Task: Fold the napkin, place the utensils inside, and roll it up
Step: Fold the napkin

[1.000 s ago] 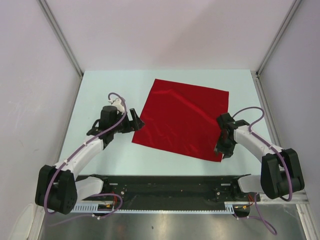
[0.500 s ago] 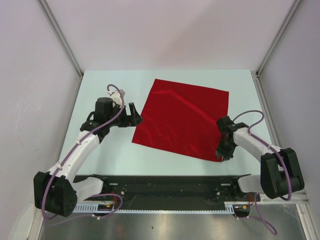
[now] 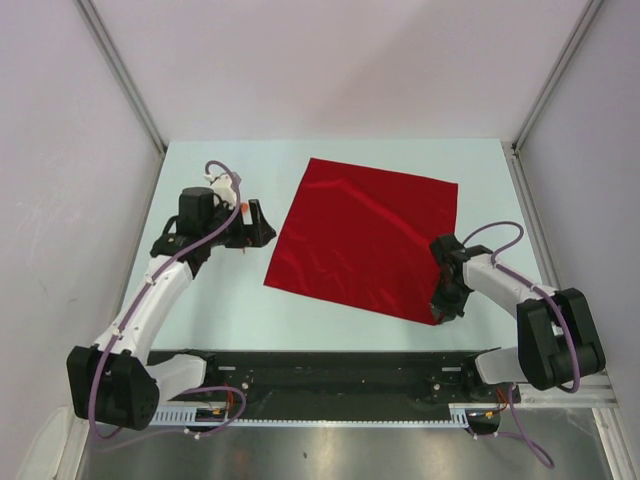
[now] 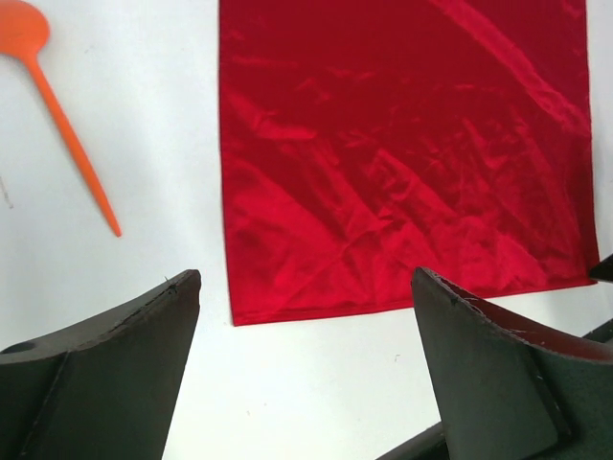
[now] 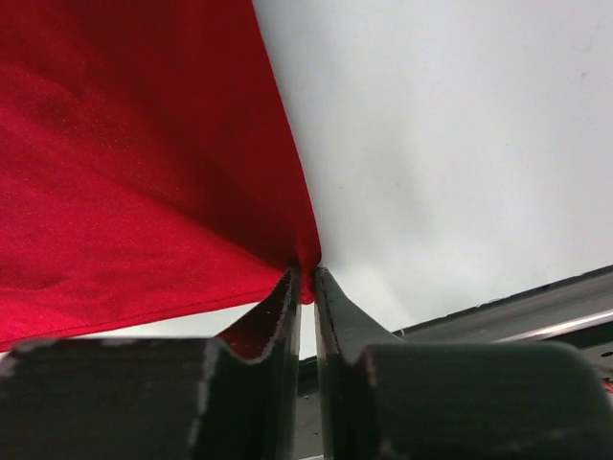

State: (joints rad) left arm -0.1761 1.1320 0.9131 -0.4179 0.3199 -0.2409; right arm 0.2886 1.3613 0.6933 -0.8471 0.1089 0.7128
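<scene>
The red napkin lies spread flat on the pale table, right of centre. My left gripper is open and empty, just left of the napkin's left edge. In the left wrist view its gripper frames the napkin's near left corner, and one orange spoon lies on the table left of the cloth. Other utensils are out of view. My right gripper is shut on the napkin's near right corner. The right wrist view shows the fingertips pinching that corner of the napkin.
The black front rail with both arm bases runs along the table's near edge. Grey frame posts and pale walls enclose the table on three sides. The right gripper sits close to the front rail.
My left gripper has drawn back up and to the left, away from the napkin's left edge. My right gripper has stayed at the near right corner, shifting only slightly.
</scene>
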